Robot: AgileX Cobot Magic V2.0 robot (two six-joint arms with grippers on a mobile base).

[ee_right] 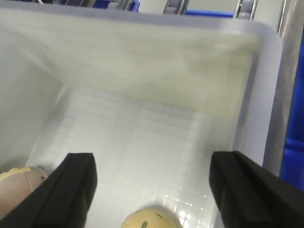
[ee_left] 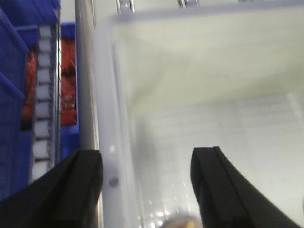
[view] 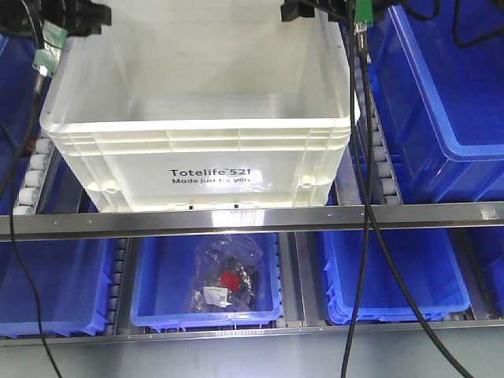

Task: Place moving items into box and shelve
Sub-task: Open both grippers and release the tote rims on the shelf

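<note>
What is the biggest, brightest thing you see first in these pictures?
The big white box with "Totelife 521" printed on its front sits on the upper shelf rail, between blue bins. Below it, one blue bin holds a clear plastic bag with something red inside. Each wrist view shows an open pincer, left and right, at the box.

Both grippers have matte black, wedge-shaped fingers, seen on the left gripper (ee_left: 147, 190) and the right gripper (ee_right: 152, 190). In the front view, a small green circuit board (view: 51, 43) with a metal connector sits on the dark arm end. Thin black cables (view: 364, 197) hang down.
</note>
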